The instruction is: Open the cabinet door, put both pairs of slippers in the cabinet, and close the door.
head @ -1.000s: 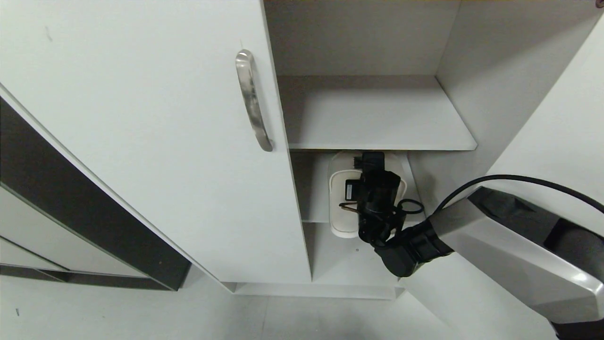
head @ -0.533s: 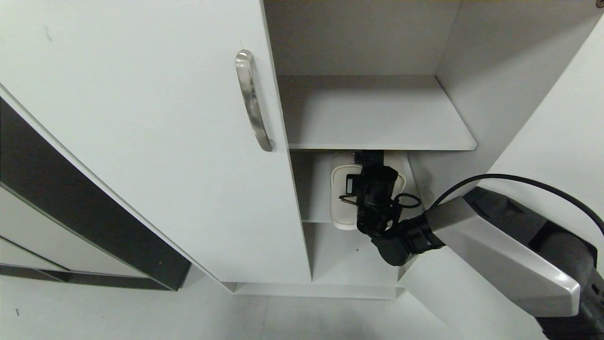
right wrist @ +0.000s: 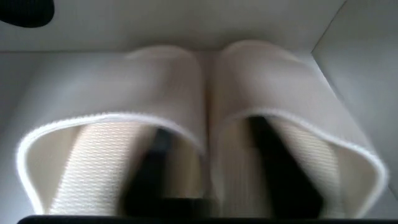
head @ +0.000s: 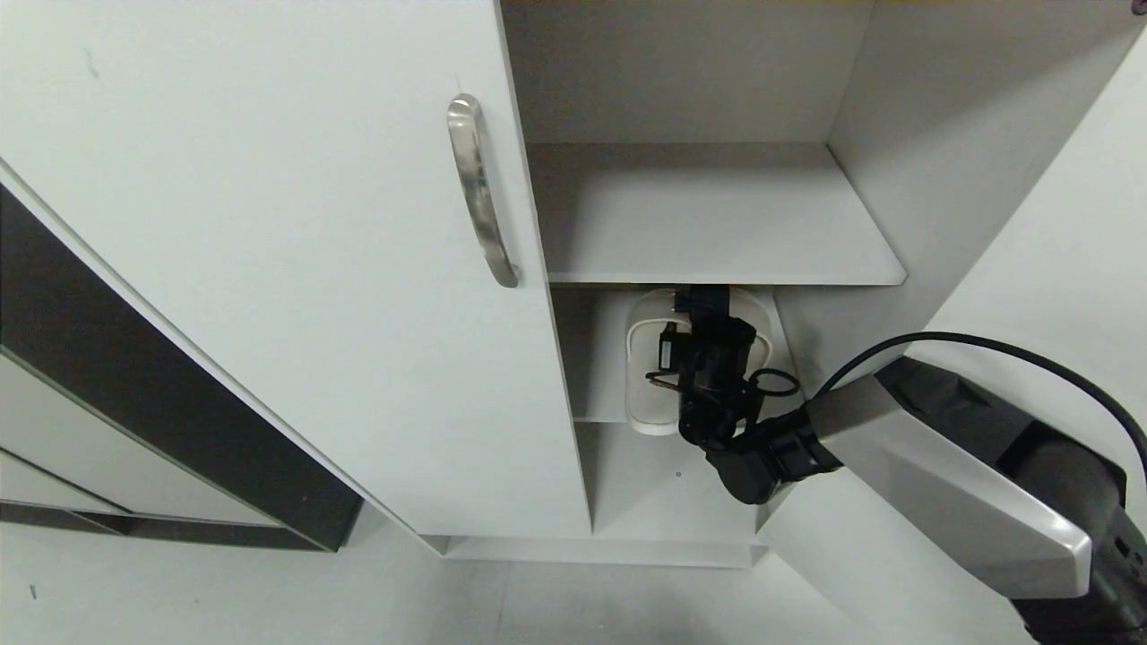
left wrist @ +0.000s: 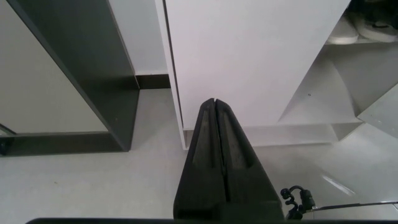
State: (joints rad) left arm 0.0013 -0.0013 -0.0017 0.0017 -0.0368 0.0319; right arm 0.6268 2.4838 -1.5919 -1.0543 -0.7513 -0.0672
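A pair of cream slippers (head: 645, 394) sits side by side, touching, in the white cabinet (head: 717, 224), beneath its upper shelf, with toes toward the back wall. The cabinet's right door (head: 1066, 260) stands wide open.

Head camera is looking down into the cabinet (head: 708, 224); right wrist camera is closely facing the slippers (right wrist: 168, 93) inside; left wrist camera is viewing it from outside, low.
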